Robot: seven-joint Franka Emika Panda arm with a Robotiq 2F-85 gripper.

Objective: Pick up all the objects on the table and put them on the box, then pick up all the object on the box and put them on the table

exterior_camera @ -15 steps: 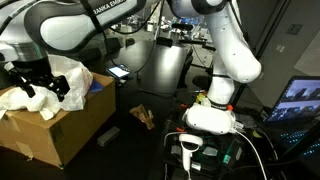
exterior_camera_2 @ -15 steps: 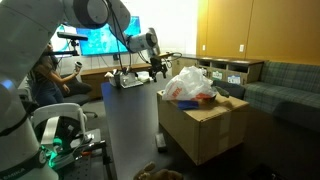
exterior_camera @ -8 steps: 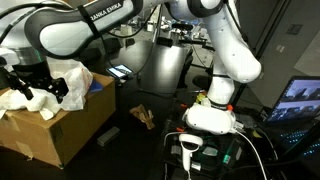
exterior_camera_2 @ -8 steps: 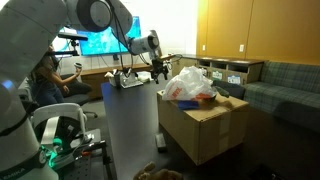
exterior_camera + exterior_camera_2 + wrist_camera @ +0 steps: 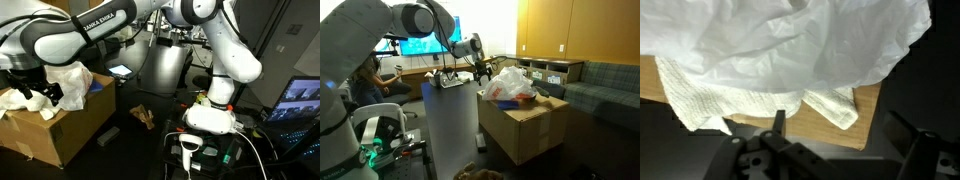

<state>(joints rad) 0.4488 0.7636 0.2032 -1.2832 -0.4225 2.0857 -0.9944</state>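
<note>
In the wrist view the white plastic bag (image 5: 805,40) fills the top, from 10 to 2 o'clock of the gripper (image 5: 840,135). The white cloth (image 5: 730,100) lies under the bag's edge at about 10 o'clock. Both rest on the brown box (image 5: 868,115). The jaws are spread wide with nothing between them. One finger (image 5: 779,124) stands just beside the cloth's lower edge; whether it touches cannot be told.

In an exterior view the box (image 5: 60,130) stands at the far left on the black table (image 5: 112,152), and the gripper (image 5: 42,92) hovers over its closed top. The cloth (image 5: 15,100) is at 9 o'clock of the gripper, the bag (image 5: 72,75) at 2 o'clock, and a blue square (image 5: 97,86) at 3 o'clock by the box's far edge. A brown plush toy (image 5: 143,116) lies on the table between the box and the base (image 5: 212,118). From that base the arm (image 5: 90,28) rises, arches leftward across the top and bends down over the box.

In an exterior view the gripper (image 5: 483,72) sits at 9 o'clock of the bag (image 5: 510,80). An orange-red piece (image 5: 505,100) shows beneath the bag on the box (image 5: 530,130).
</note>
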